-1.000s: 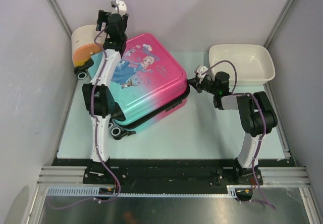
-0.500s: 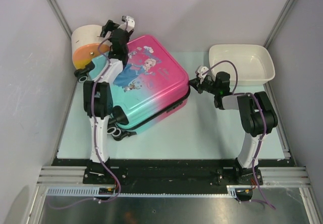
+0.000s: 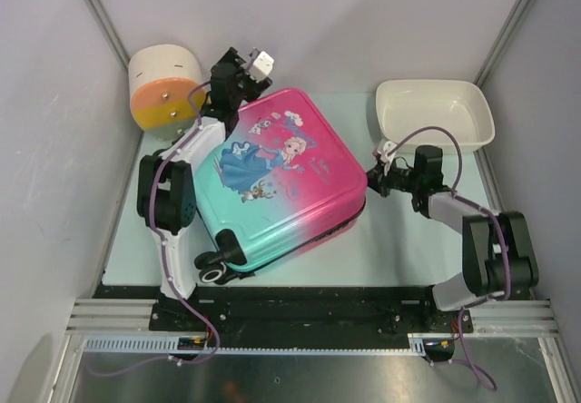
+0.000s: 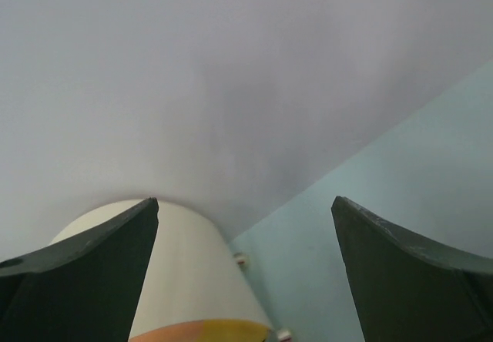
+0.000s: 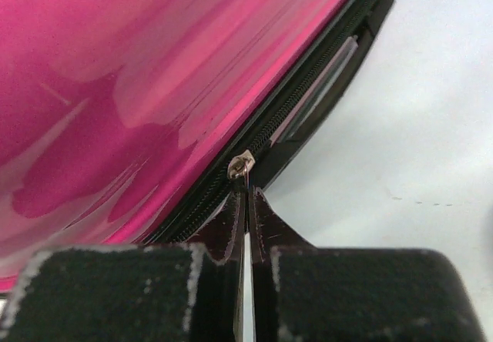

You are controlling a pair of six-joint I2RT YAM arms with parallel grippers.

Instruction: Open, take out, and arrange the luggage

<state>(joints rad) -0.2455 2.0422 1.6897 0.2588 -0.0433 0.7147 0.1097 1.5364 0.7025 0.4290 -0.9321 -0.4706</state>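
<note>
The small hard-shell luggage [image 3: 281, 181], pink fading to teal with a cartoon princess print, lies flat and closed on the pale green table [image 3: 408, 240]. Its printed shell faces up and its black wheels [image 3: 216, 267] point to the left. At its right edge the right gripper [image 3: 375, 174] is pinched tight on the silver-headed zip pull [image 5: 240, 169]. Over the luggage's far corner the left gripper [image 3: 247, 60] is spread wide and holds nothing. A cream-and-orange rounded drawer box [image 3: 163, 85] sits left of that corner. A white rectangular basin [image 3: 390, 117] lies to the luggage's right, apart from it.
</note>
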